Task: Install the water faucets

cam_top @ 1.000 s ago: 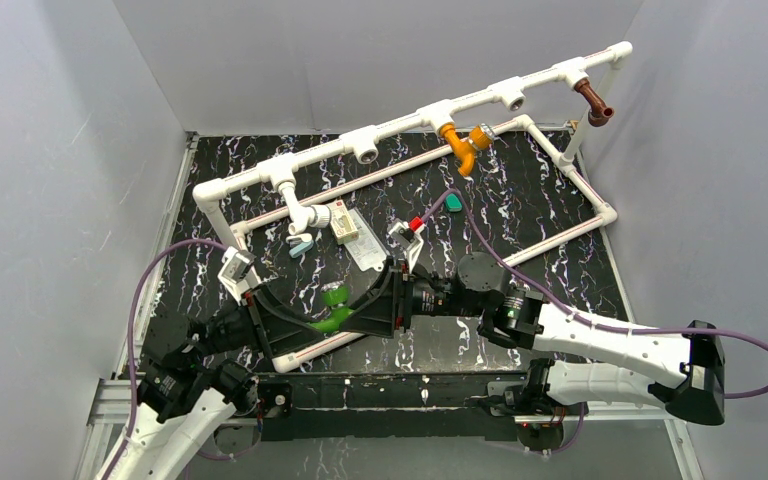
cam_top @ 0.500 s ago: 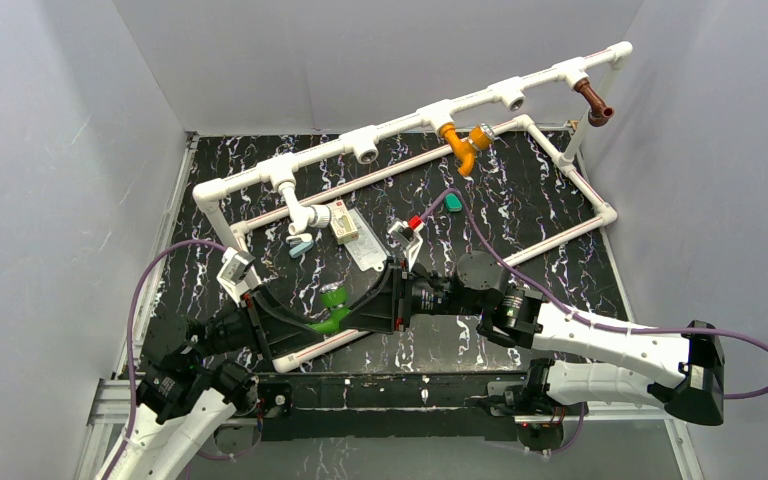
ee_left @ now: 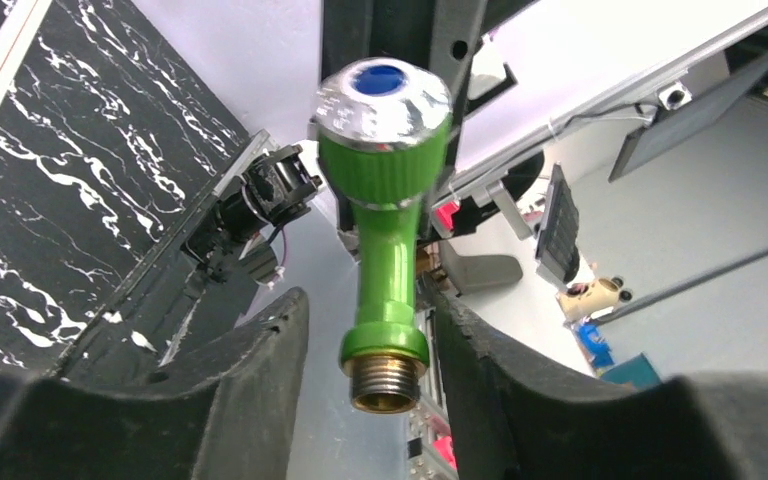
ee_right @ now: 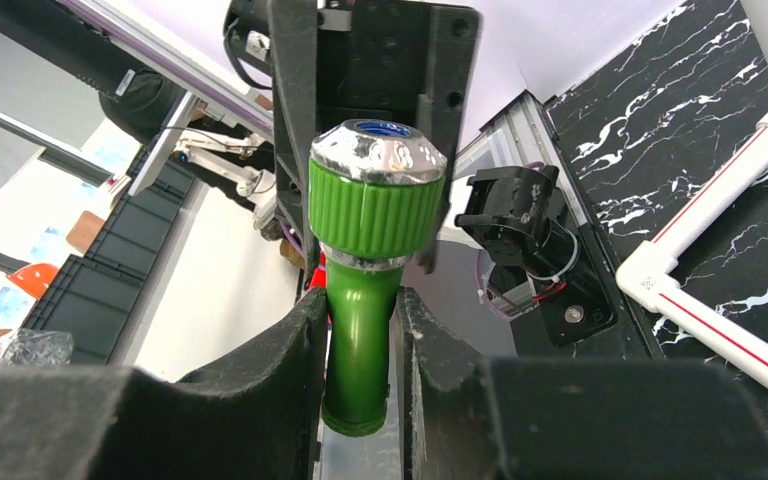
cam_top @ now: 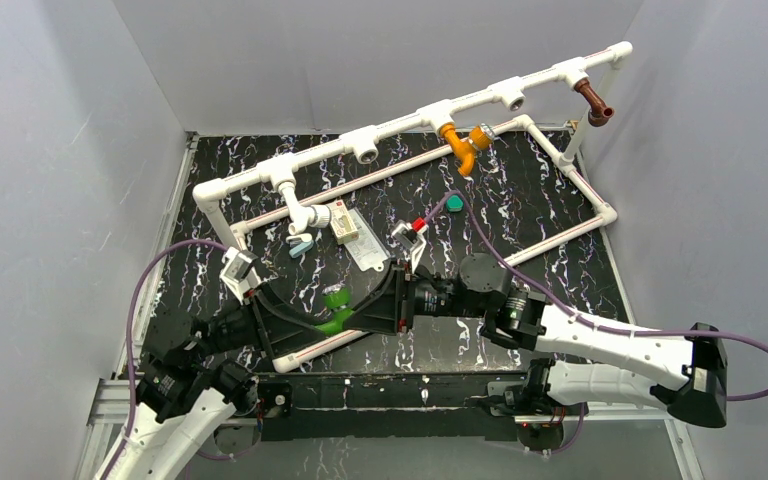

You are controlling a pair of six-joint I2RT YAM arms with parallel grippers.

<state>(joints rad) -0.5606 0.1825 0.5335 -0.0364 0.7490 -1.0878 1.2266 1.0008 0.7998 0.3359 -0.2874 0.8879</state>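
Note:
A bright green faucet (cam_top: 335, 308) hangs in the air over the table's near edge, between my two grippers. My right gripper (cam_top: 352, 312) is shut on its bent spout (ee_right: 362, 330), with the knob (ee_right: 375, 195) standing above the fingers. My left gripper (cam_top: 320, 322) is open round the threaded brass end (ee_left: 385, 375). There is a clear gap on its left side, and the right finger (ee_left: 480, 360) stands close beside the thread. On the long white pipe (cam_top: 400, 122) sit a white faucet (cam_top: 307, 217), an orange faucet (cam_top: 465, 143) and a brown faucet (cam_top: 594, 102).
Two tee sockets (cam_top: 365, 150) (cam_top: 512, 97) on the pipe face forward with nothing in them. A flat teal piece (cam_top: 453, 203), a white card (cam_top: 363, 250) and a small box (cam_top: 342, 222) lie inside the pipe frame's base (cam_top: 560, 232).
My right gripper has closed on the green faucet's spout. My left gripper, shut on the threaded end before, has parted its fingers off it. The faucet stays in place.

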